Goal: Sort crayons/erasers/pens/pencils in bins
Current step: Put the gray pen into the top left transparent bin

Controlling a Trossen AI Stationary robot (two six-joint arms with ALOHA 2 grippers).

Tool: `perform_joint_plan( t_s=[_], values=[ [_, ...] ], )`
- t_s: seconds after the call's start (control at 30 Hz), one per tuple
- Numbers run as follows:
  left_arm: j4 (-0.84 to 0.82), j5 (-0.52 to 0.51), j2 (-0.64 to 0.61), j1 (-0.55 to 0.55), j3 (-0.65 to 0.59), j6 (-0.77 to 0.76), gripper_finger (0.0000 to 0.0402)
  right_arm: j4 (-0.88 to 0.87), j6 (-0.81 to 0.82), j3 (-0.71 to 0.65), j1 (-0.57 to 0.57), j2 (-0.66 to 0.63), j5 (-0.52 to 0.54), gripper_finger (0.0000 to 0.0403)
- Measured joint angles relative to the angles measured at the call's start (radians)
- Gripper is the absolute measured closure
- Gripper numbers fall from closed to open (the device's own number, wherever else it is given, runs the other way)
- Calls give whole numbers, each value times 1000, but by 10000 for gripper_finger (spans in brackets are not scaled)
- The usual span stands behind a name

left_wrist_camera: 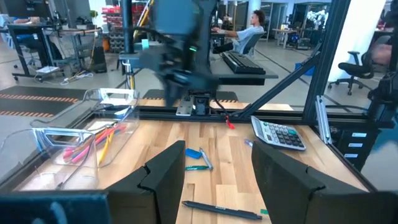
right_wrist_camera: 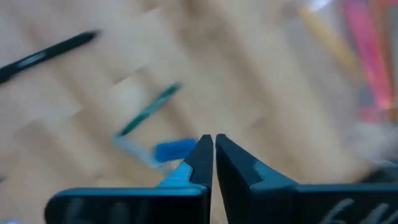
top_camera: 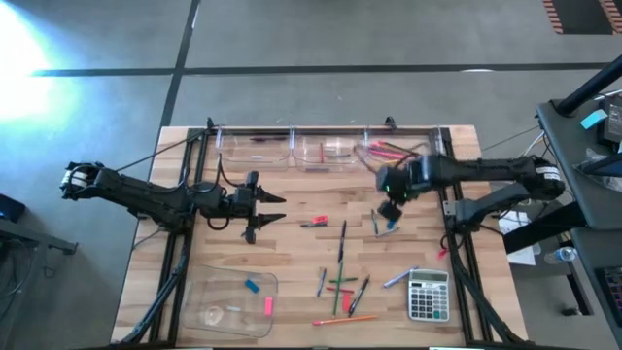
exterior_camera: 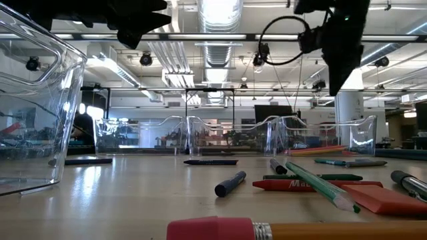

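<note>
Right gripper hovering above blue eraser and green pencil near rightmost bin, fingers clenched, grasping nothing. Left gripper idling mid-table, fingers spread, released.

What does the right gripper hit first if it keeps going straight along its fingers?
Probably the blue eraser lying on the table. The right gripper, shut and empty, points down just beside it, with a green pen slightly farther on. That view is blurred, so bare wood beside the eraser is possible.
</note>
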Motion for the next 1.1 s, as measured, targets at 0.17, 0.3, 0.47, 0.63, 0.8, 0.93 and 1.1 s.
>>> perform_joint_plan(
  t_s=[0.17, 0.3, 0.47, 0.63, 0.8, 0.93, 1.1],
  values=[
    [0, 0, 0, -2, 0, -1, 230, 110, 111, -70, 178, 1, -69, 347],
    [0, 0, 0, -5, 0, -3, 230, 297, 155, -117, 291, 4, -84, 288],
    [0, 0, 0, -5, -1, -3, 230, 488, 107, -132, 406, 12, -81, 232],
    [-2, 0, 0, -6, -3, -3, 230, 491, 70, -132, 507, 50, -84, 216],
    [-9, 0, 0, -6, -3, -3, 230, 476, 105, -132, 605, 128, -108, 216],
    [-10, 0, 0, -6, -3, -2, 230, 474, 116, -132, 644, 210, -107, 216],
    [-10, 0, 0, -6, -3, -2, 230, 480, 119, -128, 667, 318, -194, 216]
  ],
)
